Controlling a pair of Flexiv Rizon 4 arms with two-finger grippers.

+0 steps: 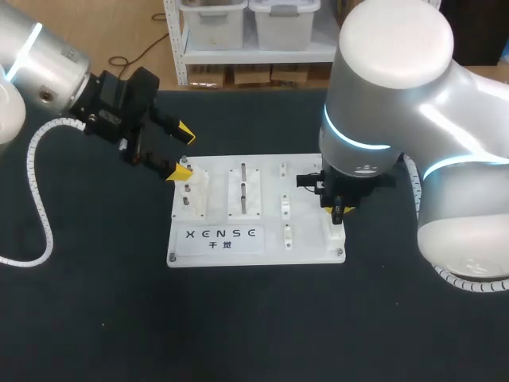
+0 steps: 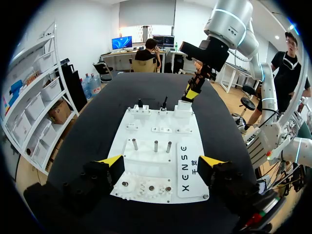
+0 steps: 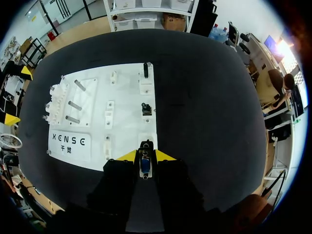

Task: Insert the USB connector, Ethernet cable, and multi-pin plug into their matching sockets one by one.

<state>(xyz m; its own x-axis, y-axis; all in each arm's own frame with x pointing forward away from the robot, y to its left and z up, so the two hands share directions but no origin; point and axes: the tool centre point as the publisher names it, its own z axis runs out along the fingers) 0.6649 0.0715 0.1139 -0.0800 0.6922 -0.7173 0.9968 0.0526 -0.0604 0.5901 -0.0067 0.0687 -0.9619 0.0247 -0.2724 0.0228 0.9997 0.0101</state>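
Within the right gripper (image 3: pixel 145 156), multi-pin plug (image 3: pixel 145 165) points lengthwise toward the board (image 3: pixel 129 122).

board (image 1: pixel 310 251): smooth white plastic | table (image 1: pixel 95 318): matt black | pegs (image 2: pixel 155 146): metal | right arm (image 1: pixel 390 87): glossy

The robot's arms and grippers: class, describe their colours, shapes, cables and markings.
The left arm and right arm are thick, rounded, glossy white tubes with glowing cyan rings. A white spiral-wrapped cable trails from the left arm. The left gripper and right gripper are black with yellow wedge tips.
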